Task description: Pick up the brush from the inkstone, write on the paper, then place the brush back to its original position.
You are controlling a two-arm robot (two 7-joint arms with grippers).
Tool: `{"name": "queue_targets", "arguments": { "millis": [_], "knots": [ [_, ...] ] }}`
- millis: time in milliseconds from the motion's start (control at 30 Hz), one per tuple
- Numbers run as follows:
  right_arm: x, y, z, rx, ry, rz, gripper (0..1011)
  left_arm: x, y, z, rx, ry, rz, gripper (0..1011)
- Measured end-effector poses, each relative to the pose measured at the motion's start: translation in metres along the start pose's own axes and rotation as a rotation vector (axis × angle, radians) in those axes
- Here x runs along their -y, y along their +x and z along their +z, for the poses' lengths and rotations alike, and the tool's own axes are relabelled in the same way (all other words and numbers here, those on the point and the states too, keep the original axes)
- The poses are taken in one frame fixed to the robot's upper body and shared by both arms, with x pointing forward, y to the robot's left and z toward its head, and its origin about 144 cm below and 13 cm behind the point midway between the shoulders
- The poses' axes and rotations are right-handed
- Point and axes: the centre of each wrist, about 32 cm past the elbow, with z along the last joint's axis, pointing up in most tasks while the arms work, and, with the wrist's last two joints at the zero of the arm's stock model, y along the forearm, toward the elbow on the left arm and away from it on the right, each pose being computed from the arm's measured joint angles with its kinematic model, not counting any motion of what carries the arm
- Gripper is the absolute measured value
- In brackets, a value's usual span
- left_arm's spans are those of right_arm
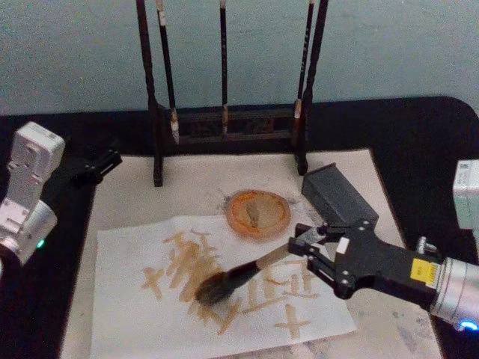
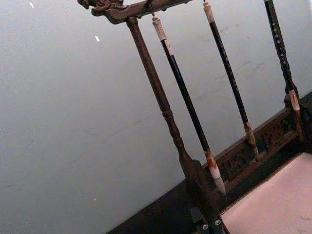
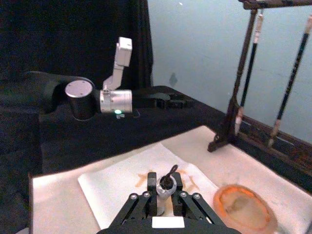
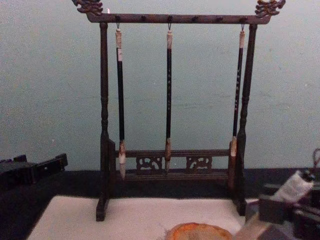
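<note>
My right gripper (image 1: 305, 252) is shut on the pale handle of the brush (image 1: 262, 263). The brush slants down to the left, and its bushy dark head (image 1: 215, 287) touches the paper (image 1: 142, 307) among several brown strokes. In the right wrist view the brush's dark end (image 3: 167, 184) sits between the fingers (image 3: 151, 181) above the paper (image 3: 117, 183). The round orange inkstone (image 1: 258, 213) lies just beyond the paper, near the gripper; it also appears in the right wrist view (image 3: 243, 208) and the chest view (image 4: 200, 232). My left gripper (image 1: 97, 165) is parked at the far left over the black cloth.
A dark wooden rack (image 1: 224, 123) with three slim hanging brushes (image 4: 168, 95) stands at the back of the cream mat (image 1: 352, 176). Black cloth (image 1: 419, 142) surrounds the mat. A dark block (image 1: 334, 196) lies right of the inkstone.
</note>
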Motion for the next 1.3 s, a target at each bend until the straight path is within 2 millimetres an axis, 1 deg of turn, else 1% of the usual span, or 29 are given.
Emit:
{"name": "queue_targets", "arguments": {
  "millis": [200,233,333,400,533,767,1033,1300],
  "knots": [
    [0.015,0.004,-0.005,-0.006,-0.005,-0.036,169,0.000,0.000,0.000,0.000,0.000,0.000,1002],
    [0.015,0.004,-0.005,-0.006,-0.005,-0.036,169,0.000,0.000,0.000,0.000,0.000,0.000,1000],
    [0.026,0.006,-0.007,-0.007,-0.003,-0.060,168,0.000,0.000,0.000,0.000,0.000,0.000,1002],
    [0.030,0.006,-0.007,-0.006,-0.001,-0.069,169,0.000,0.000,0.000,0.000,0.000,0.000,1002],
    [0.040,0.007,-0.005,0.001,0.009,-0.089,169,0.000,0.000,0.000,0.000,0.000,0.000,1002],
    [0.050,0.007,0.003,0.018,0.046,-0.098,170,0.000,0.000,0.000,0.000,0.000,0.000,1002],
    [0.047,0.003,0.013,0.038,0.087,-0.073,168,0.000,0.000,0.000,0.000,0.000,0.000,1002],
    [0.026,-0.001,0.017,0.038,0.090,-0.010,168,0.000,0.000,0.000,0.000,0.000,0.000,1002]
  ]
}}
